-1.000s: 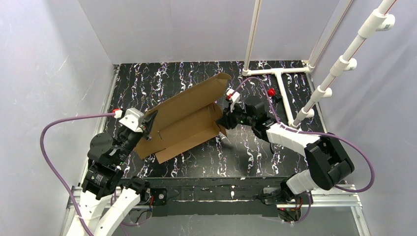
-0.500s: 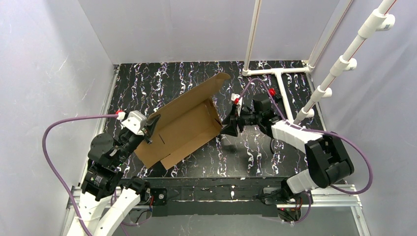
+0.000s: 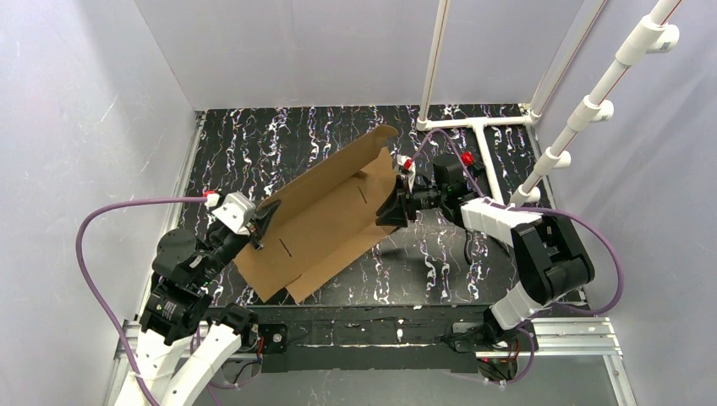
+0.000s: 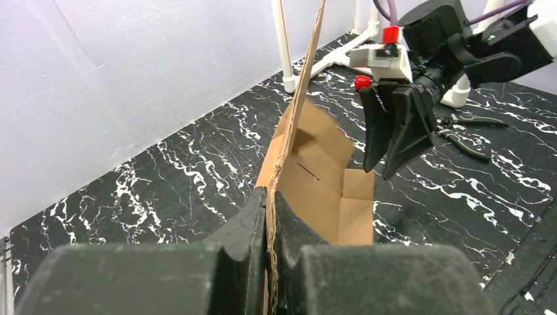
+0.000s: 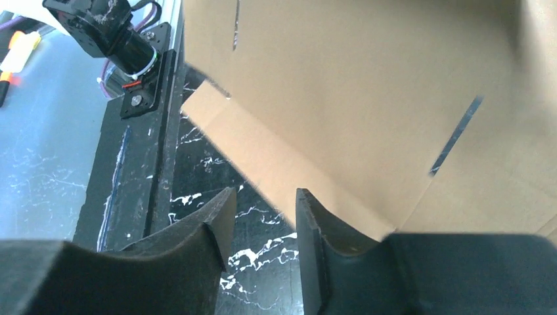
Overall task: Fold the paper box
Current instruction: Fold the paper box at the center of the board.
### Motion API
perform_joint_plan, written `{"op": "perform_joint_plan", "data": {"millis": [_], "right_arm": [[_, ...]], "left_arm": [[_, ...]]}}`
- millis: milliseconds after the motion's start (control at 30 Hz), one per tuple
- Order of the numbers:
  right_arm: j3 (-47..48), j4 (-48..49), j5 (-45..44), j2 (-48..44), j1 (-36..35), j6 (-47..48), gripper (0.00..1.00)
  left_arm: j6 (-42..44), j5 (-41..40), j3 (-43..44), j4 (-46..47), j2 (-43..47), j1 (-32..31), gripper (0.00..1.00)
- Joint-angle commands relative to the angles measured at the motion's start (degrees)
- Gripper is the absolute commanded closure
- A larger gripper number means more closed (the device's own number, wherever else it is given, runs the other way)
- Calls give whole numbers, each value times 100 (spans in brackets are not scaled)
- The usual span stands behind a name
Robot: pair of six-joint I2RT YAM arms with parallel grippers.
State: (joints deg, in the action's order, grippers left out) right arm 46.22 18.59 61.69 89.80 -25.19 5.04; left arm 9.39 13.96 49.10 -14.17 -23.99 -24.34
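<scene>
The plain brown corrugated-cardboard paper box (image 3: 325, 216), a die-cut sheet with slots and flaps, is being held up half-formed over the middle of the black, white-veined worktop (image 3: 254, 135). In the overhead view it is running from about 8 o'clock up to 2 o'clock. Its long far panel is standing raised on edge while the floor panel is hanging tilted, so it is forming an open trough rather than a closed box.

The left hand (image 3: 258, 222) is sitting at the box's 8 o'clock end, pinching the thin edge of the upright panel. In the left wrist view the cardboard edge is running straight up from between the pressed-together fingers (image 4: 253, 216). I judge this pinch is holding the wall upright and stopping the sheet from falling while the other end is being worked.

The right hand (image 3: 393, 210) is pointing at the box's 3 o'clock end with its fingers (image 5: 210, 223) spread and nothing between them. In its own wrist view only worktop is showing in the gap, with the cardboard hanging just beyond the tips. It is probably lining up to push or catch the end flap there.

No print, brand mark or label is showing on the cardboard, and nothing legible is appearing on the arms.
</scene>
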Motion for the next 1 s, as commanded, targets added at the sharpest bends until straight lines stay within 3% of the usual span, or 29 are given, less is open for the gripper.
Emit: {"op": "perform_joint_plan", "data": {"millis": [0,133,200,300,467,567,733,967], "right_arm": [[401,453,147,293,-3,-441,58],[673,161,113,544,34,-412,72],[910,-766,123,404,119,560,71],[1167,-2134,-500,-41,384,1657,63],[925,-2014,-955,-494,1057,1554,42],[945,-2117,-1383,-334,1214,1489,17],[1632,-3010,-1315,652,1229,1813,12],[2097,-3260,-1399,1374,1218,1950,17]], "left_arm": [[-3,368,60,72,-62,-1,100],[89,579,141,-12,-74,-1,100],[161,582,222,-145,-86,-1,100],[278,531,255,-233,-50,-1,100],[395,531,313,-246,-112,-1,100],[392,536,313,-139,-154,-1,100],[393,572,346,-23,-232,-1,100],[542,601,599,-54,-378,-1,100]]}}
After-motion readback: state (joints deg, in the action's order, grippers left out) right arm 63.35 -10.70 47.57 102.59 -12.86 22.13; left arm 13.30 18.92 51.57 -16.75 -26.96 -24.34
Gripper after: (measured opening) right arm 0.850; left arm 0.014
